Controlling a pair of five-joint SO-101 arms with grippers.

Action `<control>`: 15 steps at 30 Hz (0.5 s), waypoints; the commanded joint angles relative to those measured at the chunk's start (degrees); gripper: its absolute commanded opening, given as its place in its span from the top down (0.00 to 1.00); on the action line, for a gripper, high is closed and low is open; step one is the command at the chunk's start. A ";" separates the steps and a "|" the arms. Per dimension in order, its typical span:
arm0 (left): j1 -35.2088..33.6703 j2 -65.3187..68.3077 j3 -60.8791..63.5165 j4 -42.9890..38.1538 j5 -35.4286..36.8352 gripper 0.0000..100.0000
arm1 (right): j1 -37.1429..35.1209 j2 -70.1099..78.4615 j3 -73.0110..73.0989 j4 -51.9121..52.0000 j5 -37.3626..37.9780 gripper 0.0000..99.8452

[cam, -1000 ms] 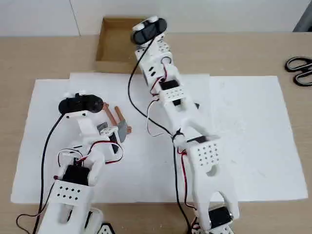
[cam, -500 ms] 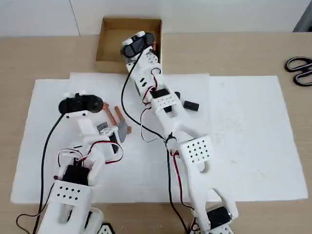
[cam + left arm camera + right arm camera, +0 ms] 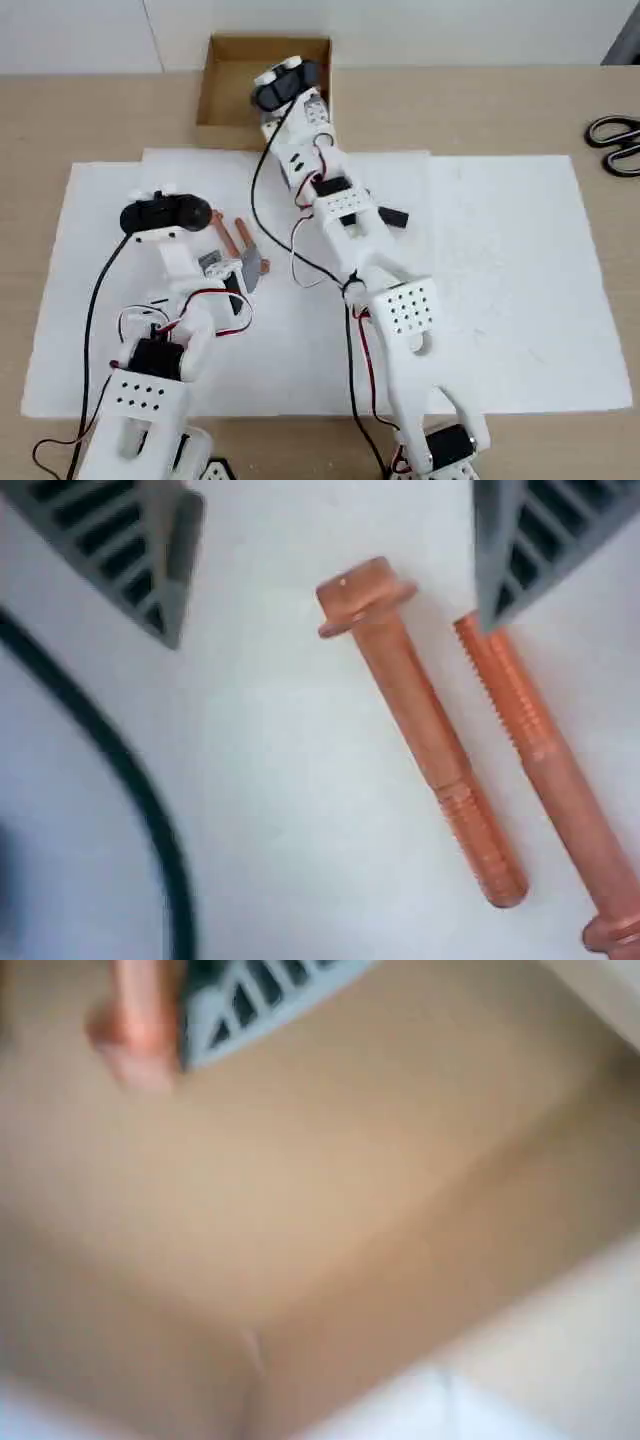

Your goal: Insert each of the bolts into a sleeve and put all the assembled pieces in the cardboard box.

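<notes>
The left gripper [image 3: 325,615] hangs over the white paper [image 3: 500,280] with its jaws spread wide and nothing in them; one copper bolt [image 3: 420,740] lies flat in the gap between the jaws, its flanged head level with the tips and its threaded end pointing away from them; a second bolt [image 3: 545,760] lies just beside it, head the other way, its threaded end under one jaw tip; a black cable [image 3: 130,790] curves past outside the other jaw. The right gripper [image 3: 185,1020] is above the floor of the cardboard box [image 3: 225,95]; a blurred copper-coloured piece [image 3: 135,1020] sits right against it; whether it is clamped cannot be told; a small black sleeve [image 3: 393,215] lies on the paper beside the right arm, well apart from both grippers.
</notes>
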 commanded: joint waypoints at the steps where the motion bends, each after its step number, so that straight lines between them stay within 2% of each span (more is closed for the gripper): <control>1: -0.44 -1.41 -2.59 -0.88 0.18 0.82 | 2.51 -11.03 -3.34 9.27 0.53 0.81; 8: -0.44 -1.41 -2.68 -0.88 0.26 0.82 | 6.90 -25.80 -3.34 30.90 0.53 0.81; 15: -0.44 -1.41 -3.38 -0.79 0.35 0.82 | 8.04 -39.60 -3.34 61.58 0.70 0.81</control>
